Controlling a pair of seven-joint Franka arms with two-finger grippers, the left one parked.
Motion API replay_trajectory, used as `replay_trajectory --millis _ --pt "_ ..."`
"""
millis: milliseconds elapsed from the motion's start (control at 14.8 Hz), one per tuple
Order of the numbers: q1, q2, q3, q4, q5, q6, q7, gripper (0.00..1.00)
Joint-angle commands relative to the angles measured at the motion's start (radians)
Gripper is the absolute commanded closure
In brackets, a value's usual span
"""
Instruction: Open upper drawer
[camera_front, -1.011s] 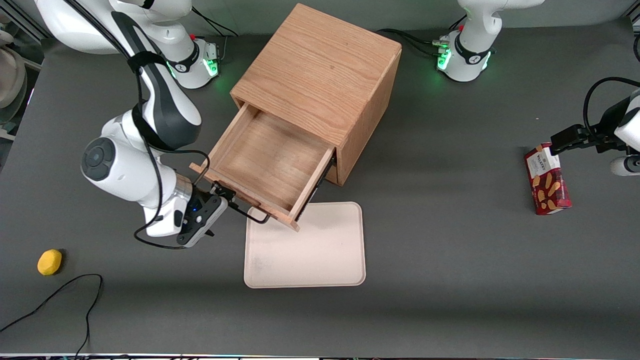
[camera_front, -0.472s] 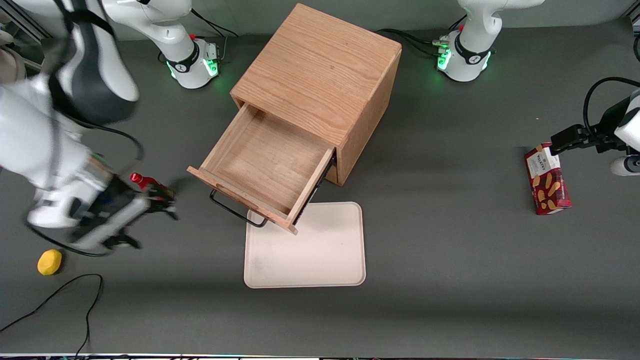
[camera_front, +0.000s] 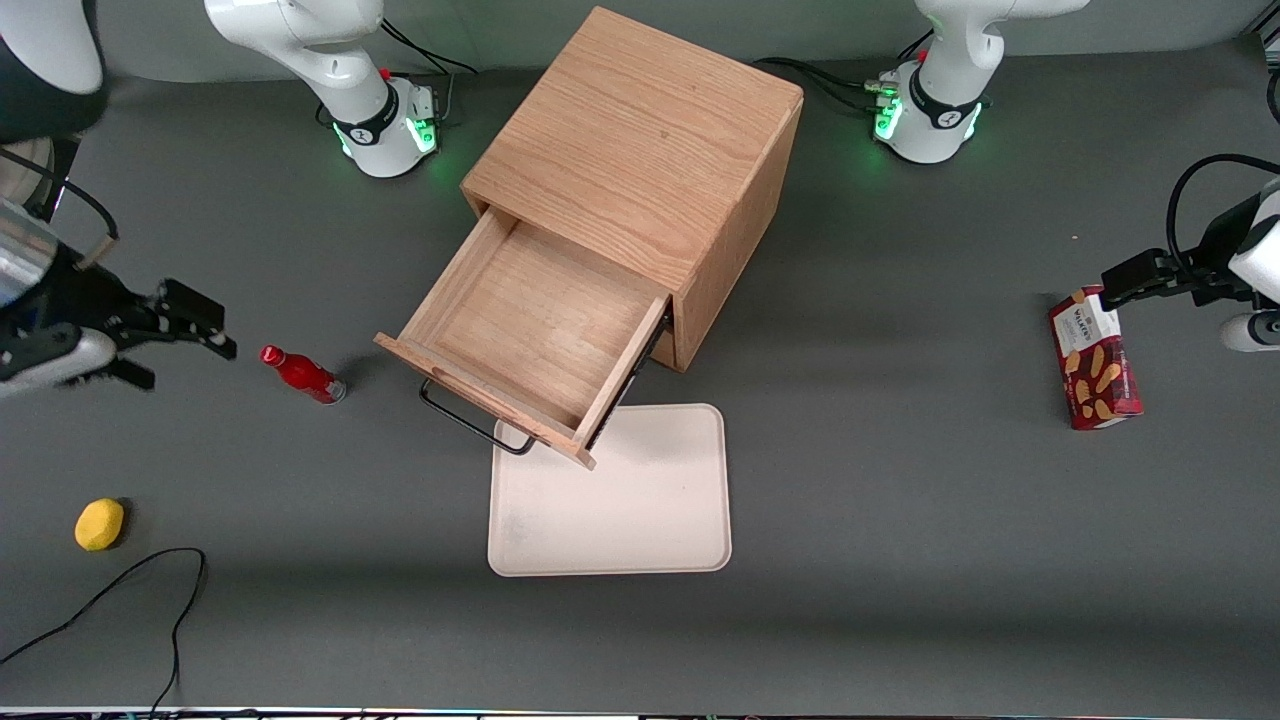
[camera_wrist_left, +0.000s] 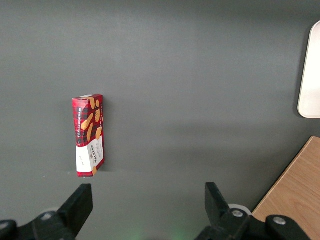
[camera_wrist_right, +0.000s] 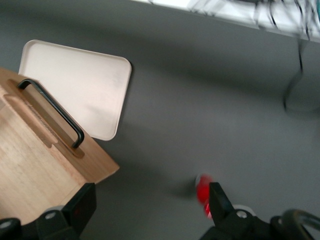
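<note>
The upper drawer of the light-oak cabinet stands pulled far out, its shallow box empty. Its thin black bar handle faces the front camera and overhangs the tray's edge. The drawer front and handle also show in the right wrist view. My right gripper is open and empty, raised well away from the drawer toward the working arm's end of the table, beside a small red bottle. The lower drawer is hidden under the open one.
A cream tray lies in front of the drawer, also seen in the wrist view. A yellow lemon-like object and a black cable lie near the front edge. A red biscuit box lies toward the parked arm's end.
My right gripper has let go of the drawer handle and swung away toward the working arm's end of the table. That uncovered the red bottle. The drawer stays open.
</note>
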Motion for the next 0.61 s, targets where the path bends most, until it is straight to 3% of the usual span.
replay_trajectory --millis 0,135,539 --pt "-0.018 -0.117 -0.008 -0.178 -0.026 0.01 0.13 0.0" --pt "-0.02 -0.121 -0.006 -0.184 -0.086 0.008 0.126 0.0" --pt "-0.029 -0.108 -0.006 -0.177 -0.097 0.008 0.133 0.0"
